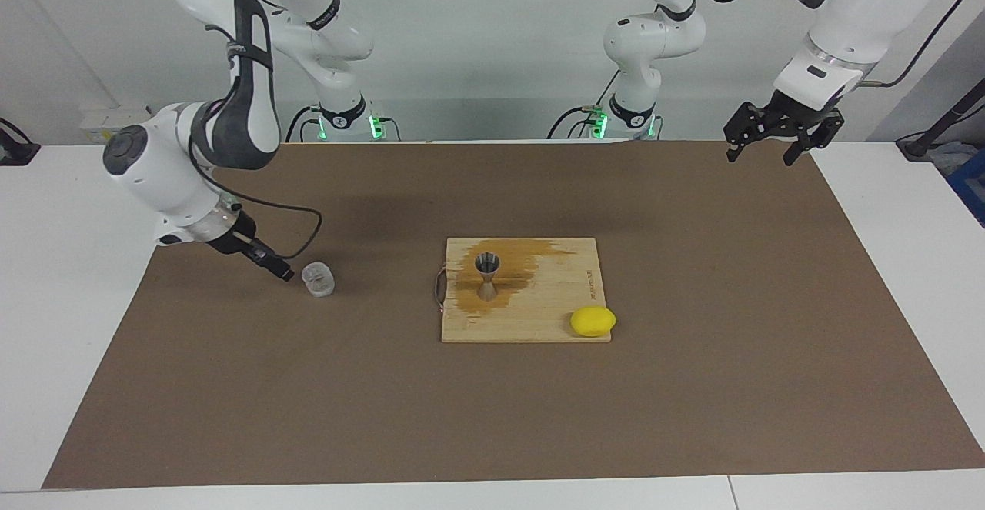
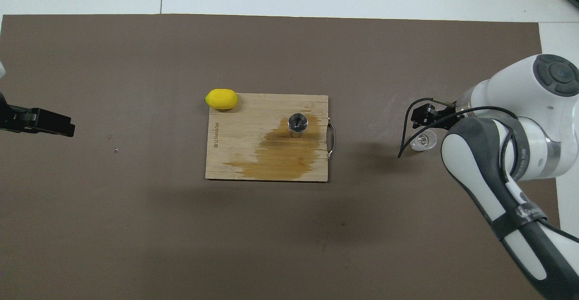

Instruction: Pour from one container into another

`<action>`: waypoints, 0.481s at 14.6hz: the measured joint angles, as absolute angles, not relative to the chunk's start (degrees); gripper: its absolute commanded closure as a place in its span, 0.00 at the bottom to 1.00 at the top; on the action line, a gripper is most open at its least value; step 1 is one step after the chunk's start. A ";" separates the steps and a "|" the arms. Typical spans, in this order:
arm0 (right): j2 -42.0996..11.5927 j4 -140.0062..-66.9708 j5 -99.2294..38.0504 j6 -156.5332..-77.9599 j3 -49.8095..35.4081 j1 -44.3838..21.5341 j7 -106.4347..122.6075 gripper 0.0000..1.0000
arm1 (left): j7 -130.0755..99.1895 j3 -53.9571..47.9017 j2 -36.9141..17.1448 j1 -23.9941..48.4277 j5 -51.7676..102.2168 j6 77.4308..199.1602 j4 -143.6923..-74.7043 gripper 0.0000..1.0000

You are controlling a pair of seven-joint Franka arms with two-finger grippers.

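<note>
The clear cup (image 1: 318,279) (image 2: 424,142) stands upright on the brown mat toward the right arm's end of the table, partly covered by the arm in the overhead view. My right gripper (image 1: 280,270) (image 2: 420,114) hangs a little above and beside the cup, turned edge-on, open and holding nothing, with a small gap to the cup. The metal jigger (image 1: 487,273) (image 2: 297,124) stands upright on the wooden board (image 1: 565,295) (image 2: 235,150), in a brown wet stain. My left gripper (image 1: 773,142) (image 2: 40,123) waits open, raised over the mat at the left arm's end.
A yellow lemon (image 1: 592,321) (image 2: 221,99) lies at the board's corner farthest from the robots, toward the left arm's end. The board's metal handle (image 1: 439,288) faces the cup. A black cable (image 1: 296,221) loops from the right wrist above the cup.
</note>
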State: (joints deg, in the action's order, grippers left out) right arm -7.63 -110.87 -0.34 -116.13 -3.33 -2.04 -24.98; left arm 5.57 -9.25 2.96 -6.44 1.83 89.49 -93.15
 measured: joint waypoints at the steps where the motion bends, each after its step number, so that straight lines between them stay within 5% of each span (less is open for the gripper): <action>1: -7.03 -110.13 0.70 -115.28 -3.33 -2.47 -24.85 0.00 | 5.57 -9.25 2.96 -6.44 1.83 89.49 -93.15 0.00; 7: -3.32 -95.14 1.34 -100.52 -2.87 -1.68 -23.40 0.00 | 5.57 -9.25 2.96 -6.44 1.83 89.48 -93.15 0.00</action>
State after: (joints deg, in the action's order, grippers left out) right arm -3.32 -95.14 1.34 -100.52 -2.87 -1.68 -23.40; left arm 5.57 -9.25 2.96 -6.44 1.83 89.48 -93.15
